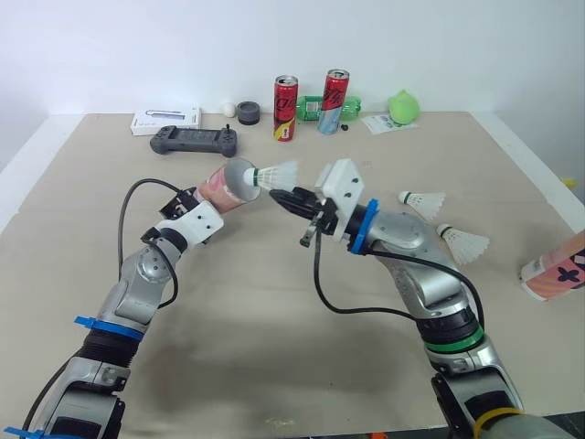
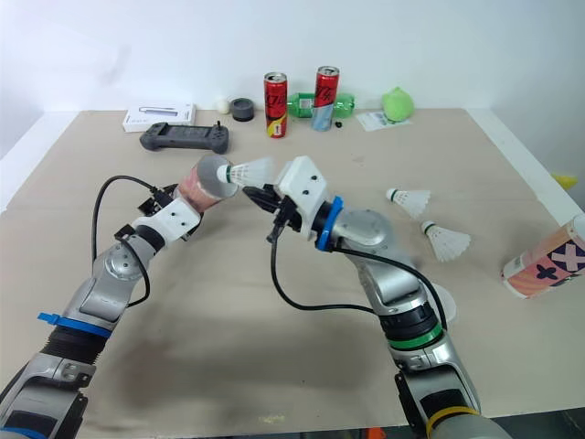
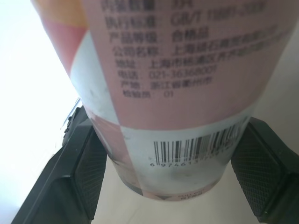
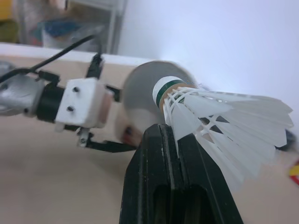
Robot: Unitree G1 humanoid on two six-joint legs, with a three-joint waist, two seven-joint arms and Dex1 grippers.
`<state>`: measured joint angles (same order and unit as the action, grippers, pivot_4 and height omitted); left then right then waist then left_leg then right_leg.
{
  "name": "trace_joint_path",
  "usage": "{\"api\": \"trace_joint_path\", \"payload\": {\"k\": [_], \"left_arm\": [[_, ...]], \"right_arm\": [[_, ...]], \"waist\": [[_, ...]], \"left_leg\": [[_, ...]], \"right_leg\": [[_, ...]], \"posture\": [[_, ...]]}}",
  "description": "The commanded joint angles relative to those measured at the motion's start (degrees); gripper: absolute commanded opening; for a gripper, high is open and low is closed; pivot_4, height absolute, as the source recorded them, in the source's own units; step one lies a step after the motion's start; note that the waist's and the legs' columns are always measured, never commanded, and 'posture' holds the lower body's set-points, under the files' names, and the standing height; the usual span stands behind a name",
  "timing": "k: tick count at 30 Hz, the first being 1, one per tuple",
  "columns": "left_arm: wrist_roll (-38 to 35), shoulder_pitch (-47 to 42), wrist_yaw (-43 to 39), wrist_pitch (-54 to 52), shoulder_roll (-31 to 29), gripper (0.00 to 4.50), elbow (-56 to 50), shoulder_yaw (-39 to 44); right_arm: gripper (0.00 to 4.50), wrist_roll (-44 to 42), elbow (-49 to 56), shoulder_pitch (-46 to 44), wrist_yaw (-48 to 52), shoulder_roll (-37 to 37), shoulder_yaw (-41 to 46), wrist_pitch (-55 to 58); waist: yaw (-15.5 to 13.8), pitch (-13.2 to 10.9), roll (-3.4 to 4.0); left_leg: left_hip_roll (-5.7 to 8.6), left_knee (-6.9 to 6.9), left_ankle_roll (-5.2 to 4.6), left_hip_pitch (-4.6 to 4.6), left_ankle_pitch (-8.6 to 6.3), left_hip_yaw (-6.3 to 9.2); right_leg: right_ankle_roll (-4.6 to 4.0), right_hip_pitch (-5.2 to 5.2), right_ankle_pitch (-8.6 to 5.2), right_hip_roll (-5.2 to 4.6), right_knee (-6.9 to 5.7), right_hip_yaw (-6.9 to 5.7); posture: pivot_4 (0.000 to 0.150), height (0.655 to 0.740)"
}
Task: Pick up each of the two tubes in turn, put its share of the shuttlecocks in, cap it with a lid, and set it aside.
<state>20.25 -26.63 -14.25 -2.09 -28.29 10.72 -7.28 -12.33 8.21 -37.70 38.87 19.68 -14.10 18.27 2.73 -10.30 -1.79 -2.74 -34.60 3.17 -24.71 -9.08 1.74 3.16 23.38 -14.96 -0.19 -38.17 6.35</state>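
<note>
While the left jaws clamp the pink tube [image 1: 227, 183] near its closed end, pads [image 3: 86, 172] on either side of its wall, the tube hangs clear of the surface [image 1: 274, 366]. It is tilted, with its mouth turned toward my right arm. Right jaws pinched together on the feather skirt of a shuttlecock [image 1: 277, 175], just behind the cork [image 4: 164, 89]. Cork leads and sits at the tube mouth. Cannot tell whether it has crossed the lip.

Step in hand, by my reading: feed this shuttlecock in, cork first.

Doing it well:
- Match the shuttlecock's axis to the tube's before pushing. The skirt is wider than the cork and will likely snag the rim if off-centre.
- Advance slowly and straight. If the feathers splay against the edge, back off and re-aim.
- Part the right jaws only once the skirt is well inside.
- Left grip firm, not crushing. The wall looks like card and may dent.

Waiting: a second shuttlecock [image 1: 422, 198] and a third shuttlecock [image 1: 466, 242] on the surface beside my right arm. The second tube [image 1: 553, 272] stands upright at the right edge.
</note>
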Motion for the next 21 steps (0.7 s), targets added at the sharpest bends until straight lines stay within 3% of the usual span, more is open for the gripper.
{"api": "trace_joint_path", "payload": {"k": [1,5,6,9,10,11,13,16,21], "left_arm": [[0.5,-0.97,0.5,1.23,-0.11,3.61,-1.78,0.16],[0.52,-0.34,0.54,1.32,-0.01,3.61,-2.45,0.07],[0.5,-0.22,0.58,1.32,0.17,3.61,-2.64,-0.04],[0.25,-0.17,0.59,0.98,0.79,3.61,-2.94,-0.18],[0.21,-0.16,0.6,0.88,0.88,3.61,-3.02,-0.17],[0.2,-0.14,0.6,0.82,0.92,3.61,-3.1,-0.17],[0.08,-0.28,0.65,0.83,1.12,3.61,-2.84,-0.19],[-0.17,-0.48,0.61,1.02,1.37,3.61,-2.42,-0.24],[-0.42,-1.69,0.22,1.61,2.33,3.61,-0.7,-0.82]], "right_arm": [[0.04,3.31,-1.45,-3.32,0.09,-0.4,-1.45,-1.67],[0.04,4.78,-3.38,-6.96,0.62,-2.47,-2.69,-2.56],[0.33,3.87,-3.27,-7.56,1.14,-3.5,-2.44,-2.42],[1.35,2.01,-1.73,-7.0,1.7,-5.14,-1.2,-1.28],[2.02,1.62,-0.88,-6.26,1.52,-5.27,-0.69,-0.75],[2.22,1.35,-0.29,-5.77,1.39,-5.32,-0.36,-0.38],[3.31,0.22,2.16,-3.16,0.49,-4.72,1.24,1.31],[4.44,-0.17,5.93,1.1,-2.91,-3.59,5.2,3.34],[4.44,7.75,4.86,9.21,-18.29,1.57,18.06,6.58]], "waist": [[0.0,0.0,0.0],[0.06,0.0,0.0],[0.06,0.0,0.0],[0.01,0.0,0.0],[0.0,0.0,0.0],[-0.15,0.01,-0.02],[-0.19,0.01,-0.02],[-0.18,0.02,-0.03],[-0.31,0.04,-0.06]], "left_leg": [[0.0,0.0,0.0,0.0,0.0,0.0],[-0.01,0.01,0.0,0.0,0.0,0.0],[-0.01,0.02,0.0,0.0,0.01,0.0],[-0.01,0.04,0.0,-0.01,0.0,0.04],[-0.01,0.04,0.0,-0.04,0.0,0.04],[0.01,0.03,0.0,-0.07,0.0,0.04],[0.06,0.02,0.0,-0.11,0.0,0.07],[0.08,-0.01,0.0,-0.15,0.0,0.12],[0.07,-0.03,0.03,-0.12,0.03,0.16]], "right_leg": [[0.0,0.01,0.01,0.0,0.0,0.0],[-0.04,0.04,0.02,0.01,-0.01,0.0],[-0.05,0.04,0.03,0.03,-0.02,0.0],[-0.11,0.03,0.04,0.03,-0.03,-0.02],[-0.15,0.04,0.07,0.01,-0.02,-0.03],[-0.17,0.04,0.08,0.0,-0.02,-0.03],[-0.25,0.04,0.13,-0.08,0.0,-0.07],[-0.24,0.03,0.13,-0.11,0.0,-0.13],[-0.22,0.0,0.12,-0.1,-0.01,-0.17]], "posture": [[0.15,0.74],[0.15,0.74],[0.15,0.74],[0.15,0.74],[0.15,0.74],[0.15,0.74],[0.15,0.74],[0.15,0.74],[0.15,0.74]]}}
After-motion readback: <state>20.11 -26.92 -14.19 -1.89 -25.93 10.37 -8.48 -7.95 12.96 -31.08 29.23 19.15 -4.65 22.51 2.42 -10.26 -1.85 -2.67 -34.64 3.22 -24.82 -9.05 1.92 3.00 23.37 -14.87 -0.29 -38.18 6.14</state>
